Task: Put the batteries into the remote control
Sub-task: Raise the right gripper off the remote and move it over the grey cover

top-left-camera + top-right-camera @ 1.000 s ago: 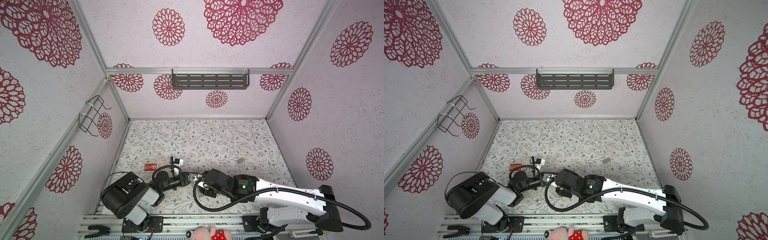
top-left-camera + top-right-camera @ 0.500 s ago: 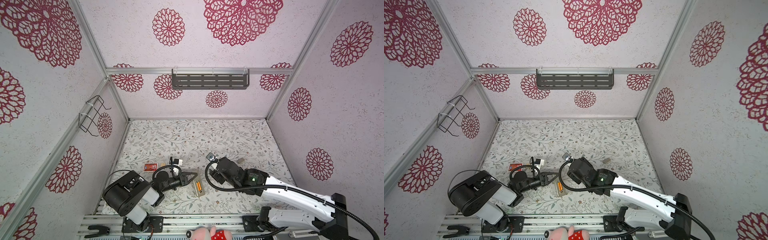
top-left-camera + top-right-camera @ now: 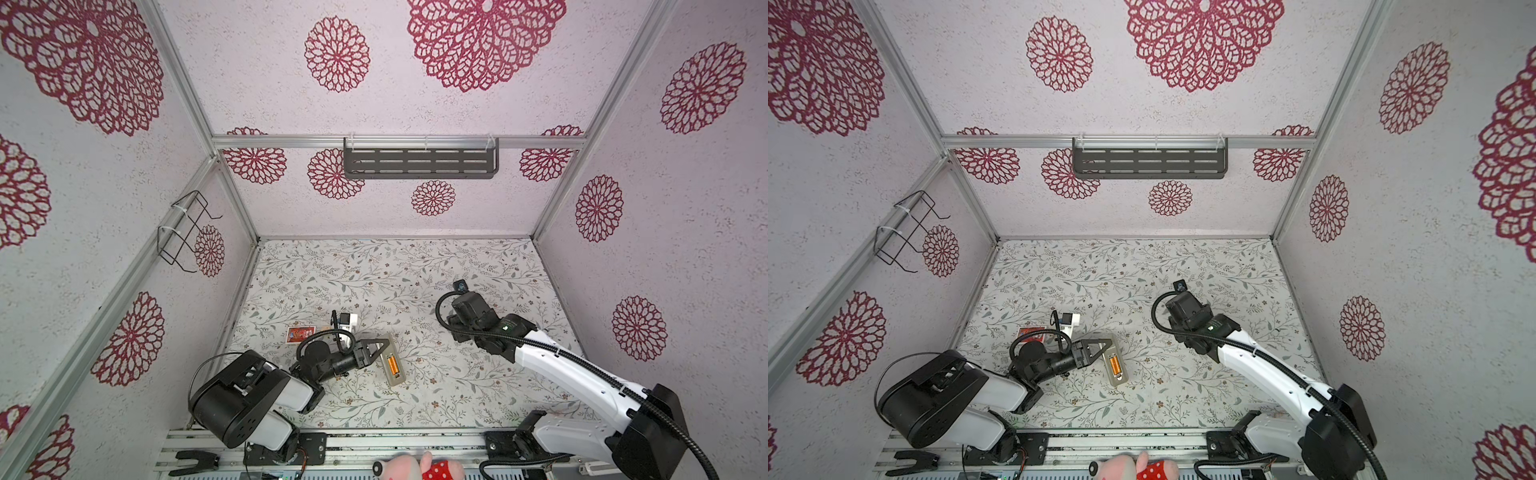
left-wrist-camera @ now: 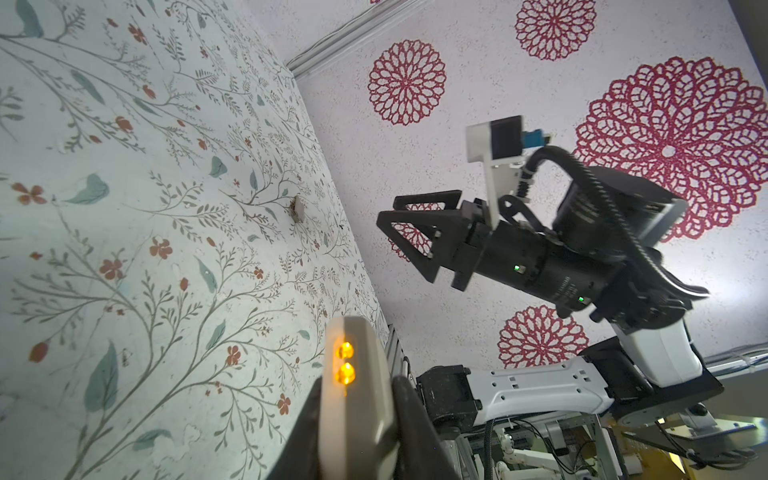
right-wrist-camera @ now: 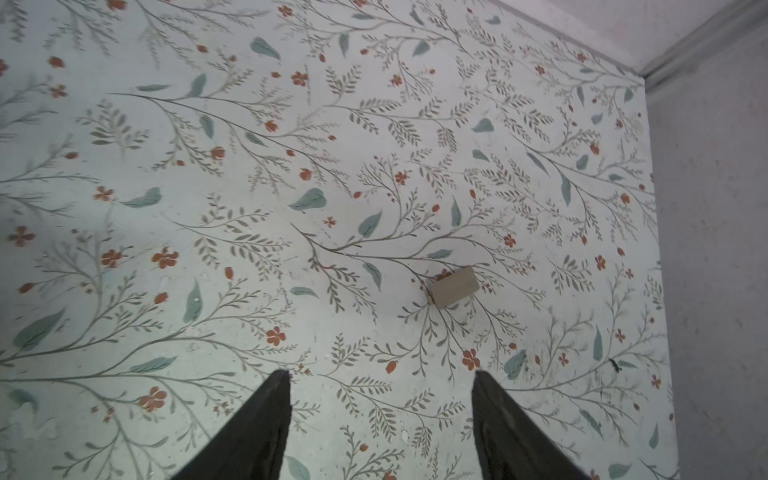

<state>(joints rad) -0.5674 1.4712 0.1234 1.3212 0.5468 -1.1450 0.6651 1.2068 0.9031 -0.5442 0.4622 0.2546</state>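
The left fingers (image 4: 415,436) are pressed in on one end of the remote control (image 3: 398,378), pinching it across its narrow body. The hold looks meant to steady it: the beige back faces up and the battery slot is left clear of the grip. In that slot lie the batteries (image 3: 392,364), two orange cylinders side by side. In the left wrist view they show end-on as two glowing orange spots, one above the other, so both appear seated. No cover is over them. The remote is held above the tabletop (image 3: 415,266). The right fingers (image 5: 262,432) are spread wide with nothing between them, and they hang over bare tabletop well apart from the remote. A little way ahead of them lies a small tan block (image 5: 453,286), flat and alone. With the fingers open and aimed that way, it may be the next thing to pick up. Whether it is the slot's cover cannot be told. Behind the left arm a red card box (image 3: 300,333) lies near the left wall, out of the way of both arms.
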